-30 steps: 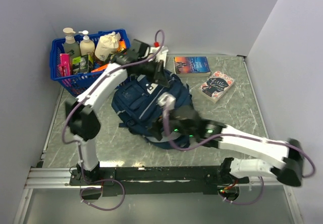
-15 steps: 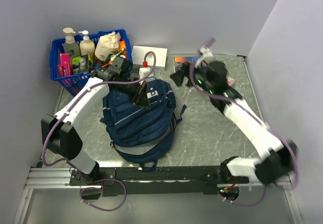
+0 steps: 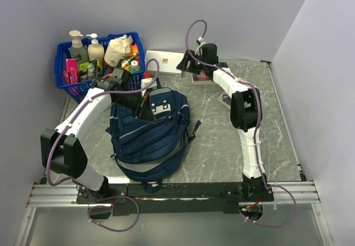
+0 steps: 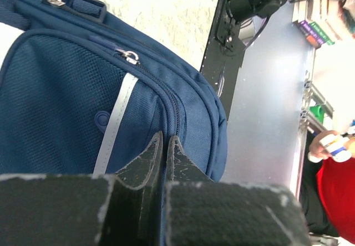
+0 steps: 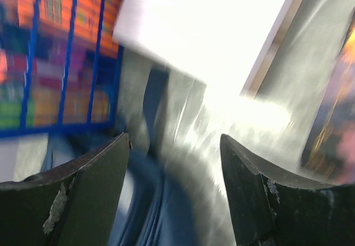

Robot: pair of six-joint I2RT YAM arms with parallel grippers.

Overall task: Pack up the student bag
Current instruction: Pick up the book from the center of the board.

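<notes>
The student bag [image 3: 145,138], navy blue with a white patch and a grey stripe, lies flat at the middle left of the table. My left gripper [image 3: 147,108] sits on its upper part. In the left wrist view the jaws [image 4: 165,138] are pinched shut on the bag's zipper seam [image 4: 173,104]. My right gripper [image 3: 186,66] is at the far back of the table, away from the bag, next to a book [image 3: 201,76]. In the blurred right wrist view it is open and empty [image 5: 175,141] above the table.
A blue plastic basket [image 3: 62,80] with bottles and packets stands at the back left, also in the right wrist view [image 5: 72,63]. A white box [image 3: 164,58] leans on the back wall. A second book [image 3: 224,97] lies partly under the right arm.
My right arm has swung from over the bag's front to the back of the table. My left gripper has pulled the bag to the left and nearer, staying shut on it.
</notes>
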